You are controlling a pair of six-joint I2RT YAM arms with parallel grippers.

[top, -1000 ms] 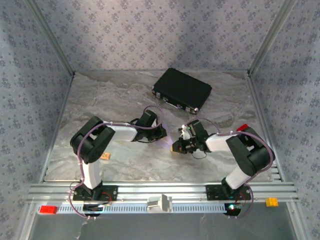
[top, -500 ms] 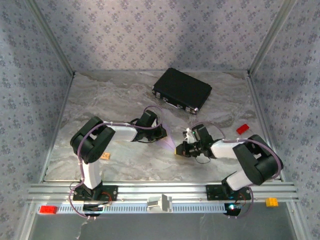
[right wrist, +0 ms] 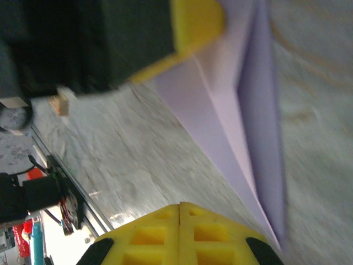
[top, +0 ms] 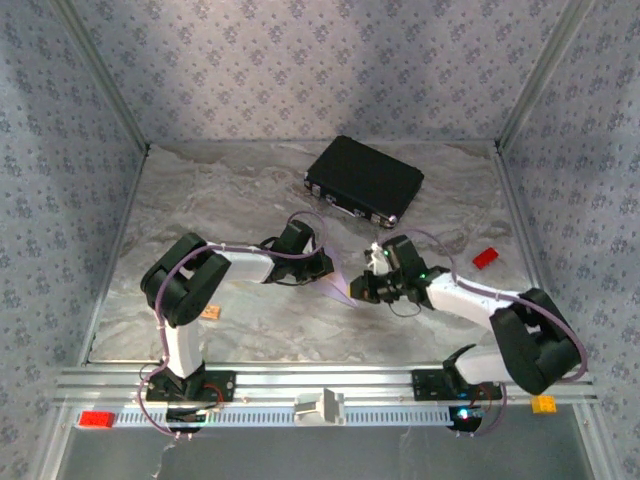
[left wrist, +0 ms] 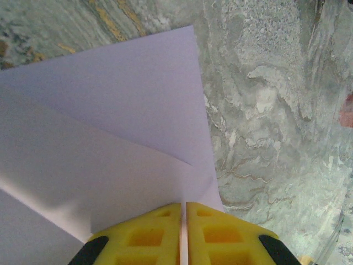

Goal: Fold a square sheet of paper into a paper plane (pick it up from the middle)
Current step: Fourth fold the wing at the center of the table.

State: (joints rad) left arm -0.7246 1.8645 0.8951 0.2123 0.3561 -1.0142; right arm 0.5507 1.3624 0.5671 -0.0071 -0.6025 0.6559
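The square sheet of paper [left wrist: 110, 138] is pale lilac and folded into layered flaps. In the right wrist view the paper [right wrist: 242, 116] tapers to a point low on the right. My left gripper [left wrist: 183, 232] is shut on its edge, a thin strip of paper showing between the yellow pads. From above, the left gripper [top: 328, 272] holds the paper [top: 341, 289] just over the table's middle. My right gripper [top: 359, 291] sits just to the right of the paper. Its yellow pads [right wrist: 154, 232] press together with nothing between them, and the right gripper [right wrist: 180, 212] hangs beside the paper's lower edge.
A black case [top: 365, 180] lies at the back of the marble table [top: 200, 200]. A red block [top: 485, 257] lies to the right, a small tan block [top: 209, 313] by the left arm. Red [top: 97, 419] and orange [top: 543, 403] bricks rest on the front rail.
The right arm's elbow swung out to the right and lower, uncovering the red block, and its gripper lifted up off the paper. The left arm and its grip have not moved.
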